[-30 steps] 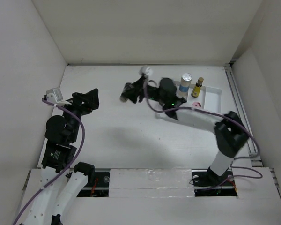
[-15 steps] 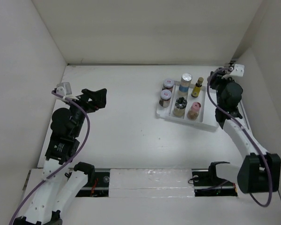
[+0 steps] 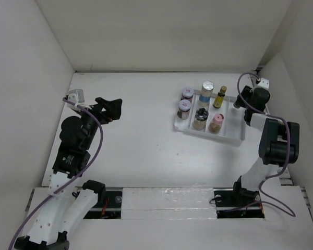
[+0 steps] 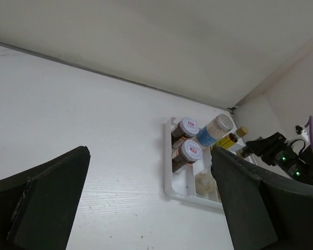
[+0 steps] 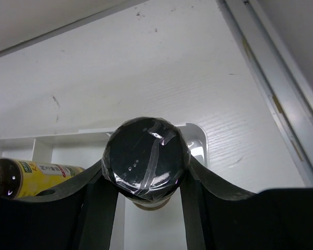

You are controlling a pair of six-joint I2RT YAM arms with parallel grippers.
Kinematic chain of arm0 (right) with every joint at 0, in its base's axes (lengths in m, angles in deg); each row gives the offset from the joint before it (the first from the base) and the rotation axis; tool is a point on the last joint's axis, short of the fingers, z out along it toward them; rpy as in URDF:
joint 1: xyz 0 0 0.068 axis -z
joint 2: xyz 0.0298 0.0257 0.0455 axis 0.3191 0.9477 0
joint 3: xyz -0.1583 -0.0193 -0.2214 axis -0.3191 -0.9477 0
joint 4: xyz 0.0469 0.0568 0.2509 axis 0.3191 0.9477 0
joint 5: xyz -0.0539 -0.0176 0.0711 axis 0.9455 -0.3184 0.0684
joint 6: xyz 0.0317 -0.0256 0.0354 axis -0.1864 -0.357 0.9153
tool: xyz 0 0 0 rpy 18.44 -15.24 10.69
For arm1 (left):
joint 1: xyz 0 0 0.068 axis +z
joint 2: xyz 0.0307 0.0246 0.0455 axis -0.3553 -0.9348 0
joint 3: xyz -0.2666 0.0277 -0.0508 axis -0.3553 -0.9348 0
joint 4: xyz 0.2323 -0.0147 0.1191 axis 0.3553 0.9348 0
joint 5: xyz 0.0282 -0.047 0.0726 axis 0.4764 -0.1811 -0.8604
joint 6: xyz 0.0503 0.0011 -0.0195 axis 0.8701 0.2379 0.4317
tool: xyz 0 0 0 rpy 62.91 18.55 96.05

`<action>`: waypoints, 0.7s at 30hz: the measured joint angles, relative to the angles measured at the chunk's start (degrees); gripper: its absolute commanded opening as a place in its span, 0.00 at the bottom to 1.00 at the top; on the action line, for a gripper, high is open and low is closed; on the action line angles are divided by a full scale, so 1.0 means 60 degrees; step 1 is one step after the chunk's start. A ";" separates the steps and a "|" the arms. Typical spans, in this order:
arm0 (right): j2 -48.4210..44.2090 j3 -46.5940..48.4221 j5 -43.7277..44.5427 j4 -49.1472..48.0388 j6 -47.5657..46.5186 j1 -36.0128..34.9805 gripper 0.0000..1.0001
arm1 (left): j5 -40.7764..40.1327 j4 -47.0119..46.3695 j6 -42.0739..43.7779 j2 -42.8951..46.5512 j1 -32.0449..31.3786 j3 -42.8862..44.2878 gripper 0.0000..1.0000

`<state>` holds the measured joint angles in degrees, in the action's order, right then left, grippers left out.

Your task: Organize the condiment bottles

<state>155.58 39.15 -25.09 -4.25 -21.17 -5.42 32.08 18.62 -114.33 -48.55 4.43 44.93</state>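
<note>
The white ridged tray [image 3: 233, 138] holds two silver-lidded brown jars [image 3: 187, 94], a blue-labelled bottle [image 3: 206, 91], a slim yellow tan-capped bottle [image 3: 219, 97], a black-lidded jar [image 3: 201, 117] and a pink-capped jar [image 3: 215, 123]. My right gripper [image 3: 238, 104] is over the tray's far right corner. In the right wrist view it [image 5: 146, 167] is shut on a bottle [image 5: 146, 153] with a taped black cap, above the tray's corner [image 5: 198, 136], beside the yellow bottle [image 5: 26, 176]. My left gripper [image 3: 110, 107] is open and empty, well left of the tray [image 4: 169, 190].
White walls enclose the table on three sides. A metal rail [image 3: 261, 99] runs along the right edge, close to the right arm. The left wrist view shows the brown jars [image 4: 188, 152], the blue-labelled bottle [image 4: 214, 131] and the right gripper [image 4: 274, 150] beyond.
The right arm has swung from the middle of the table to the tray's far right corner and folded back. The left gripper has shifted slightly up and right.
</note>
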 measured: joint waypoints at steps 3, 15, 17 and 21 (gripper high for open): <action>0.0353 0.0219 -0.0288 -0.0004 0.0117 -0.0004 0.26 | 0.0000 0.0000 0.0011 0.0000 0.0000 0.0000 0.99; 0.0943 0.1351 -0.0554 0.0911 0.0233 0.0175 0.40 | 0.0000 0.0000 0.0011 -0.0011 0.0000 0.0000 0.99; 0.0987 0.1406 -0.0546 0.1100 0.0226 0.0197 0.44 | 0.0000 0.0000 0.0011 -0.0007 0.0000 0.0000 0.99; 0.1115 0.1701 -0.0543 0.1632 0.0197 0.0229 0.46 | 0.0000 0.0000 0.0011 -0.0058 0.0000 0.0000 0.99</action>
<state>162.26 49.35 -28.35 5.55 -19.99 -4.04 32.08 18.62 -114.27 -48.90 4.43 44.93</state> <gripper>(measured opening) 0.507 0.993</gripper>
